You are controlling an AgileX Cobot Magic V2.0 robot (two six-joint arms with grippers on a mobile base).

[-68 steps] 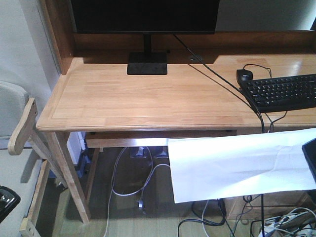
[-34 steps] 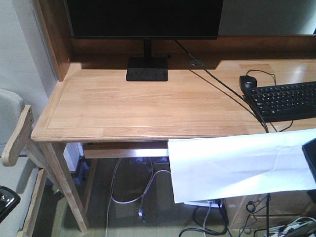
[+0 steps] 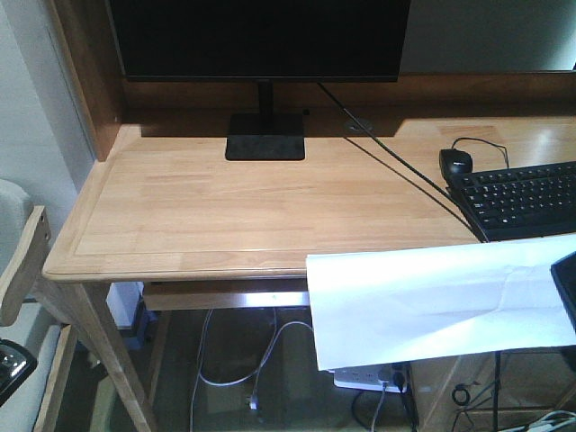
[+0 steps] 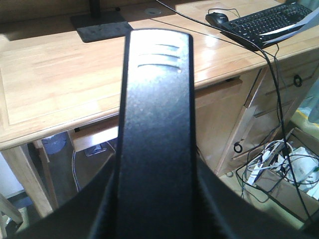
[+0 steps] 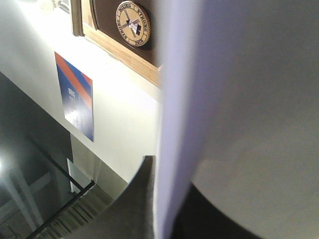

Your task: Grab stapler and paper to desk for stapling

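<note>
The black stapler (image 4: 157, 99) runs up the middle of the left wrist view, and my left gripper (image 4: 155, 199) is shut on it, in front of and above the desk (image 4: 50, 79) edge. The white creased paper (image 3: 423, 306) hangs in front of the desk's (image 3: 198, 207) front edge at the right, overlapping the rim. My right gripper (image 3: 567, 288) holds it at its right end. In the right wrist view the paper (image 5: 249, 99) stands edge-on between the dark fingers (image 5: 137, 204) of the right gripper (image 5: 167, 209), which is shut on it.
A monitor stand (image 3: 265, 147) sits at the back of the desk. A black keyboard (image 3: 522, 198) and mouse (image 3: 456, 162) lie at the right, with a cable crossing diagonally. A wooden chair arm (image 3: 22, 270) is at the left. Cables and a power strip (image 3: 369, 378) lie underneath.
The view has drawn closer to the desk, whose front edge now sits lower in the frame. The paper and the right gripper keep their place in the view.
</note>
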